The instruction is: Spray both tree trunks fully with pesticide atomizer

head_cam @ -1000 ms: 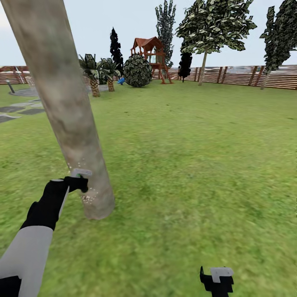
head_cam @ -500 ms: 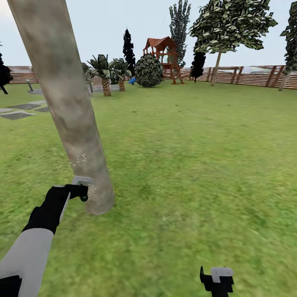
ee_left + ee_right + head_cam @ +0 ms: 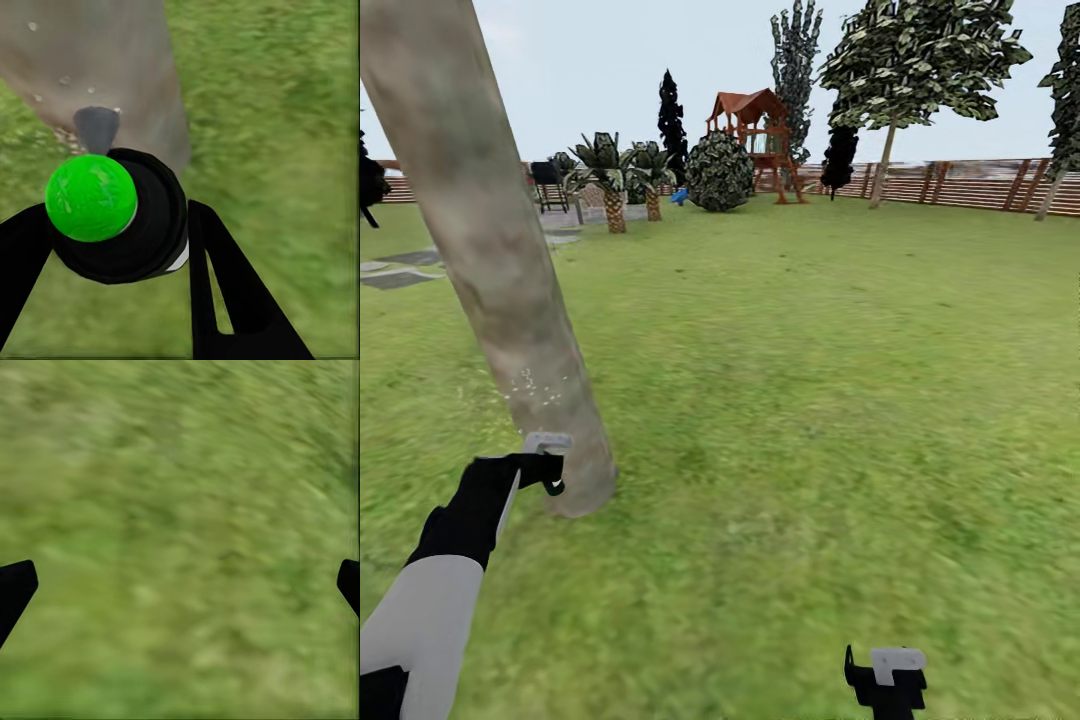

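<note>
The lawn (image 3: 810,400) is the biggest thing here, a wide spread of mottled, blurry green turf running out to a brown horizontal-slat fence (image 3: 960,185) at about 1 to 2 o'clock. Next in bulk is the near tree trunk (image 3: 500,270), a smooth leaning column of blotched grey-brown and beige rising from about 9 o'clock out past the top edge at 11; it stands a little further toward 9 o'clock than half a second ago, while the far scene stays nearly fixed, so the head camera has moved sideways rather than the tree. A second tree (image 3: 920,60) with a blocky green crown stands by the fence at 1 o'clock, and a wooden playhouse (image 3: 760,135) with a reddish roof sits near 12, beside a round bush (image 3: 718,172) and striped palm plants (image 3: 610,175). A dark chair-like shape (image 3: 547,185) now shows at 11 o'clock, where the earlier frame had none. Grey stone slabs (image 3: 400,268) lie flat at 10 o'clock. The left arm (image 3: 435,590), white sleeve into black forearm, reaches to the trunk's base, and the left gripper (image 3: 550,470) is clamped on the pesticide atomizer (image 3: 131,221), a black cylinder whose top shows glossy green in the left wrist view, nozzle pointed at the bark. Tiny whitish specks of pesticide (image 3: 530,385) dot the trunk above the gripper, slightly higher up the bark than before. The right gripper (image 3: 180,585) hangs at 5 o'clock over bare grass, its black fingertips (image 3: 15,589) spread wide with nothing between them.
</note>
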Available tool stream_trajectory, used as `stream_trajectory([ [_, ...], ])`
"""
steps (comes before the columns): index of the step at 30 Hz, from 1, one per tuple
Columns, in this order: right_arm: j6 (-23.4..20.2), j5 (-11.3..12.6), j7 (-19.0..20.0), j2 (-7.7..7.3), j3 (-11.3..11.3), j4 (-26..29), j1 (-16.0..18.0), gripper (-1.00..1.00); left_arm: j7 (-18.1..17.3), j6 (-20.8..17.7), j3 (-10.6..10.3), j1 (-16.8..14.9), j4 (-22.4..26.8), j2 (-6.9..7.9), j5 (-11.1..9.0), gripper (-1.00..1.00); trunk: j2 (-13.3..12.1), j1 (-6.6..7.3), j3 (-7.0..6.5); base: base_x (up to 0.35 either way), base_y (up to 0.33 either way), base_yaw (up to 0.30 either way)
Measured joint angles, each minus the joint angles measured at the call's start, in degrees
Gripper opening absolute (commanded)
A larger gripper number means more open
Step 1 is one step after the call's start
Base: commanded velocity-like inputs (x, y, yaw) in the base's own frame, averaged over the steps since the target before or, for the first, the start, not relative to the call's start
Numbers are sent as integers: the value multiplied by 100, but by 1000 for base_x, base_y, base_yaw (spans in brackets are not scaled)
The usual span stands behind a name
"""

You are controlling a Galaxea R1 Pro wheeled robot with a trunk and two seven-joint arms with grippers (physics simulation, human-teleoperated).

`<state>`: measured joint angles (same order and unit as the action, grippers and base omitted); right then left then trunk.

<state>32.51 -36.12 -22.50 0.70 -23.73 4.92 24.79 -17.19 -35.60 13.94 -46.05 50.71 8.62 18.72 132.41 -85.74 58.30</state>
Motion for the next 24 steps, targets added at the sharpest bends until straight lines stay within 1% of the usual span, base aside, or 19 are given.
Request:
stream_trajectory([
  [6,1,0,0,0,1,0,0,100,8,1,39,0,8,0,6,-100,0,0,0,-132,-274,260],
  [10,1,0,0,0,2,0,0,100,333,-12,53,0,9,-3,6,-100,0,0,0,-6,-271,238],
  [12,1,0,0,0,0,0,0,100,466,-21,43,0,8,-41,-6,-100,0,0,0,197,-211,39],
  [18,1,0,0,0,4,0,0,100,496,-26,47,0,9,-61,0,-100,0,0,0,264,-175,19],
  [21,1,0,0,0,8,0,0,100,497,-26,63,0,9,-45,9,-100,0,0,0,265,-161,223],
  [24,1,-1,0,1,8,0,0,100,497,-24,60,0,7,6,3,-100,0,0,0,94,-52,243],
])
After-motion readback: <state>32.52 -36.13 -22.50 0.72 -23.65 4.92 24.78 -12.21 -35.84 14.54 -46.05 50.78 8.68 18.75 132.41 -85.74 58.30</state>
